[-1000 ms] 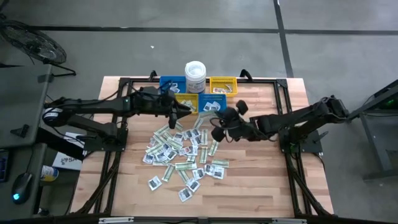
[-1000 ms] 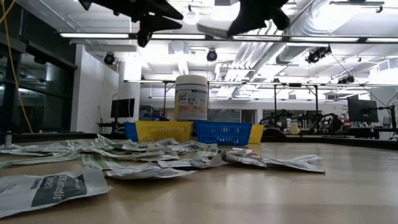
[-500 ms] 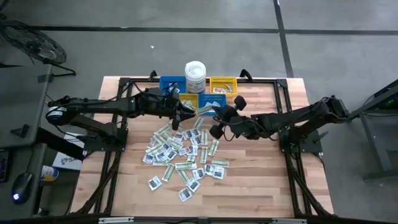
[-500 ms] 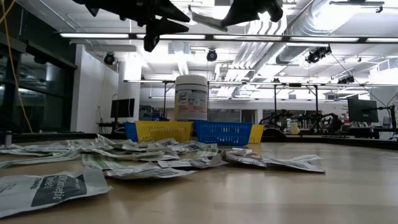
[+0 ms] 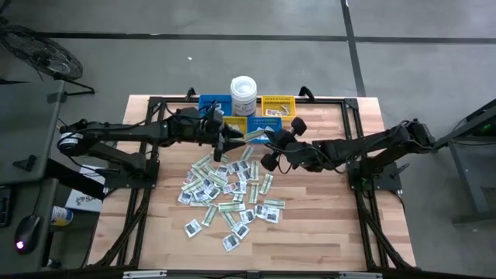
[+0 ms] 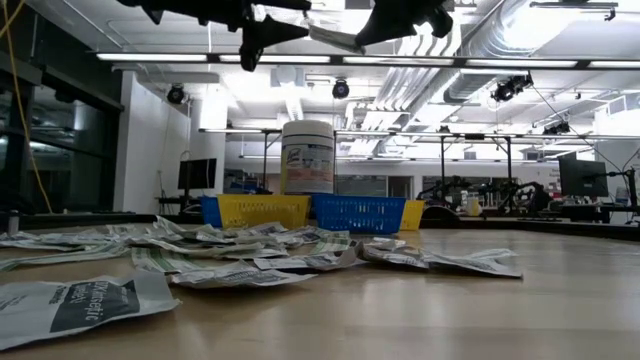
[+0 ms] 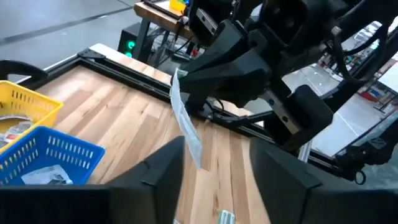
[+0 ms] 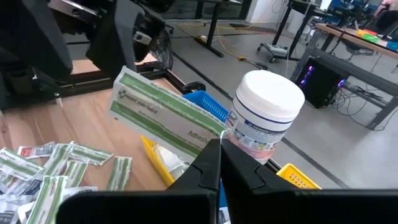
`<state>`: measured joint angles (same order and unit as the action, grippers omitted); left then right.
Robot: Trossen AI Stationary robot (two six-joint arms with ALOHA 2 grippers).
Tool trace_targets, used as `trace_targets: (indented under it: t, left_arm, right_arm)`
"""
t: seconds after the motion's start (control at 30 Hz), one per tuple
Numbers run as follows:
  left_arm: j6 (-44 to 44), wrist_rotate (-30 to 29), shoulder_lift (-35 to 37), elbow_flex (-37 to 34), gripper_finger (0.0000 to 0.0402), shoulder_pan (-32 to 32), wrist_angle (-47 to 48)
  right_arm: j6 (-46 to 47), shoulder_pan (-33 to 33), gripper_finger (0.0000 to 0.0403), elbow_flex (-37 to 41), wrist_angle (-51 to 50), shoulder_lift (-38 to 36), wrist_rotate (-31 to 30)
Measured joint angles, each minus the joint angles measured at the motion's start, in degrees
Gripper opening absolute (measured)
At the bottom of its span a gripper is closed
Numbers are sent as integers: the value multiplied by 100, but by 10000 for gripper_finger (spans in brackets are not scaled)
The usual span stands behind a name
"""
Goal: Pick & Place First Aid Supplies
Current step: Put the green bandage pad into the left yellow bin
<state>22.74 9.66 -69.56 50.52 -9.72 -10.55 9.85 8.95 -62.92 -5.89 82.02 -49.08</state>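
While the left tool (image 5: 222, 144) hangs with fingers spread and empty beside it, the right tool (image 5: 268, 140), clamped on a green-and-white strip packet (image 8: 166, 119) above the far bins (image 5: 262, 124), seems mid-handover, next needing the left tool to close on the packet.

High cam looks down at a slant on the whole wooden worktop (image 5: 325, 225). Low cam sits at surface level, facing the room behind. Both wrist cams ride close, looking past their own fingers. They all catch the blue plastic bin (image 6: 358, 213) near the far edge.
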Motion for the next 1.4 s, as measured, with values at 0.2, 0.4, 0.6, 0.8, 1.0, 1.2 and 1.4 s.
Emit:
trace_targets:
  t: [0.2,0.4,0.6,0.8,1.0,1.2,1.4]
  left_arm:
    - [2,-296,-11,0,230,0,11]
    - [27,-399,-11,0,228,0,17]
    - [224,-552,-11,0,169,0,20]
    - [304,-506,-11,0,40,0,66]
    - [308,-475,-11,0,5,0,197]
    - [280,-450,-11,0,2,0,197]
    - [260,-592,-11,2,1,0,465]
  right_arm:
    - [-138,-3,0,0,190,0,83]
    - [-219,-127,0,0,648,34,578]
    - [-286,-186,0,0,706,46,632]
    - [-285,-186,0,0,703,46,743]
    - [-287,-186,0,0,700,46,877]
    - [-383,-186,15,0,703,46,1084]
    - [60,-224,101,0,690,-124,1254]
